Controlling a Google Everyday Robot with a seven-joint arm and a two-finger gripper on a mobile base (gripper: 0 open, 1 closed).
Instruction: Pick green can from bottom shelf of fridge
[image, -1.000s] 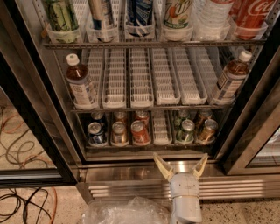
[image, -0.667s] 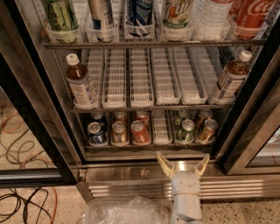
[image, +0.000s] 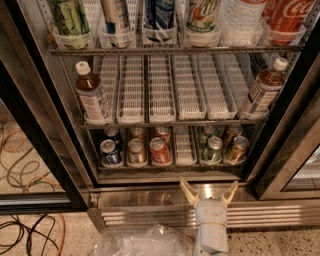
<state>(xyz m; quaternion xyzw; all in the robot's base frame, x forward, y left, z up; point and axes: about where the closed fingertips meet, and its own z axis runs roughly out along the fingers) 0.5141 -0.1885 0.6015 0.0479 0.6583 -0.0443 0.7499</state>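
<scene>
Gripper (image: 209, 194) low at bottom centre, fingers spread wide and empty, and the green can (image: 213, 150) sits up front on the bottom shelf (image: 184, 149), right of centre: probably light, rigid, slick and thin-walled, so take it mid-body, gently.

A white Coca-Cola script is partly read on the red bottle (image: 291, 14) at the top right. Except for the 7UP logo at top centre-right, no other label can be read. The gripper (image: 209, 189) is seen low at centre, fingers spread.
</scene>
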